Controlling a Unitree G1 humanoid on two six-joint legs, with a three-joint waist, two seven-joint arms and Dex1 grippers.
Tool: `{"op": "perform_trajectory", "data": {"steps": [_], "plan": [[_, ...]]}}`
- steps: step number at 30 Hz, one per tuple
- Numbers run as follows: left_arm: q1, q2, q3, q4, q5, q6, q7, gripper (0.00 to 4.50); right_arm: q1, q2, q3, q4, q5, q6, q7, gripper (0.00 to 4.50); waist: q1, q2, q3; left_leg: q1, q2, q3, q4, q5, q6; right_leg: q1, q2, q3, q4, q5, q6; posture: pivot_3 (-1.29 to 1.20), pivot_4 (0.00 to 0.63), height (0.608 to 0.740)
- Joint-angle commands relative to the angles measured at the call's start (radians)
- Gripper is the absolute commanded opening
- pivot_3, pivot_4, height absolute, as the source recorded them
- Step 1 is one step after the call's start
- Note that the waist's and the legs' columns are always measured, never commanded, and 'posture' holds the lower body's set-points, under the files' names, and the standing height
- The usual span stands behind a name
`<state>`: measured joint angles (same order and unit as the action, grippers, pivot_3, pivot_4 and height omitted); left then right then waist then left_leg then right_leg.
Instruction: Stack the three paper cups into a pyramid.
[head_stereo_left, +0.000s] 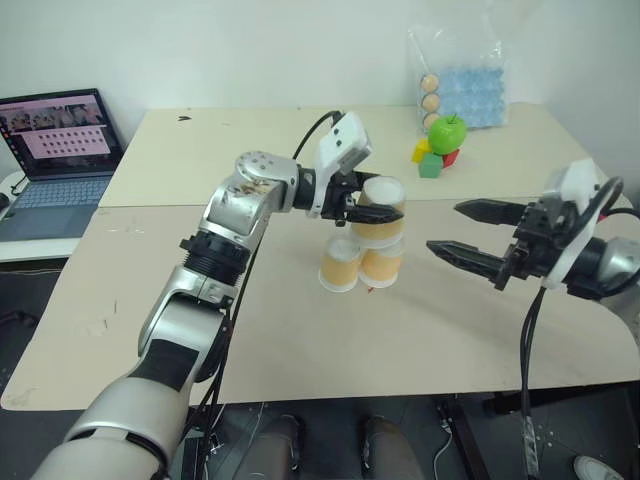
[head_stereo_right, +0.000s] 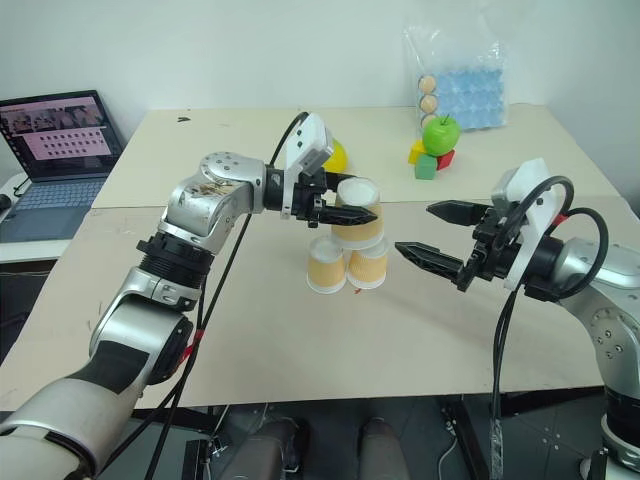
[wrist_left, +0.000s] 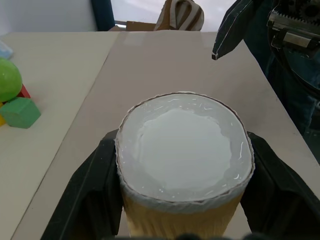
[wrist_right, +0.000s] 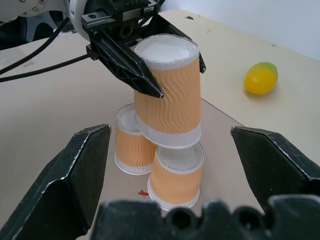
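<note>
An open laptop sits at the table's left edge. Far right: a green apple atop coloured blocks, near a plastic bag. A yellow-green mango lies behind.

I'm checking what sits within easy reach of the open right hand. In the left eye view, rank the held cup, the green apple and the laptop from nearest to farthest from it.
1. Held cup, just to the left of the right hand, in the left hand.
2. Green apple, beyond it on the far table.
3. Laptop, far left edge.

Whether the held top cup touches the lower cups cannot be told.
</note>
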<state>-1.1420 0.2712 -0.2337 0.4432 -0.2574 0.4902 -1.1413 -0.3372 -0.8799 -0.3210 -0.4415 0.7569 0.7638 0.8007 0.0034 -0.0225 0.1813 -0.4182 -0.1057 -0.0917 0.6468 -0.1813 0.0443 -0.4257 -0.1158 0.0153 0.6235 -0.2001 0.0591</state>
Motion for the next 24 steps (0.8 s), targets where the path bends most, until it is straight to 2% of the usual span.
{"op": "perform_trajectory", "data": {"steps": [1,10,12,14,15,24], "plan": [[-0.014,0.004,0.006,-0.022,0.003,0.011,-0.006,2.53,-0.027,-0.001,-0.006,-0.001,-0.012,-0.038,-0.004,4.5,0.0,0.0,0.0,0.0,0.0,0.0,0.0,0.0,0.0,0.0,0.0,0.0,0.0,0.0,0.0,0.0,0.15,0.74],[0.004,0.012,-0.009,-0.008,0.044,-0.006,-0.007,2.53,-0.03,0.001,0.003,0.013,-0.031,-0.049,-0.003,4.5,-0.001,0.0,0.0,0.0,0.0,0.0,0.0,0.0,0.0,0.0,0.0,0.0,0.0,0.001,-0.001,0.0,0.15,0.74],[0.004,0.008,-0.004,-0.005,0.048,-0.006,0.001,3.51,-0.033,0.002,0.006,0.017,-0.036,-0.052,-0.004,4.5,0.0,0.0,0.0,0.0,0.0,0.0,0.0,0.0,0.0,0.0,0.0,0.0,0.0,0.001,-0.001,0.0,0.15,0.74],[0.003,0.007,0.0,-0.001,0.053,-0.011,0.005,4.27,-0.036,0.002,0.008,0.02,-0.038,-0.055,-0.005,4.5,0.0,0.0,0.0,0.0,0.0,0.0,0.0,0.0,0.0,0.0,0.0,0.0,0.0,0.001,-0.001,0.0,0.15,0.74],[0.004,0.006,0.004,0.001,0.052,-0.012,0.005,4.45,-0.037,0.002,0.01,0.021,-0.04,-0.056,-0.006,4.5,0.0,0.0,0.0,0.0,0.0,0.0,0.0,0.0,0.0,0.0,0.0,0.0,0.0,0.001,-0.001,0.0,0.15,0.74],[-0.02,0.017,0.051,0.002,0.037,0.021,0.026,4.45,-0.045,0.003,0.021,0.037,-0.048,-0.063,0.0,4.5,0.0,0.0,0.0,0.0,0.0,0.0,0.0,0.0,0.0,0.0,0.0,0.0,0.0,0.001,-0.001,0.0,0.15,0.74]]}}
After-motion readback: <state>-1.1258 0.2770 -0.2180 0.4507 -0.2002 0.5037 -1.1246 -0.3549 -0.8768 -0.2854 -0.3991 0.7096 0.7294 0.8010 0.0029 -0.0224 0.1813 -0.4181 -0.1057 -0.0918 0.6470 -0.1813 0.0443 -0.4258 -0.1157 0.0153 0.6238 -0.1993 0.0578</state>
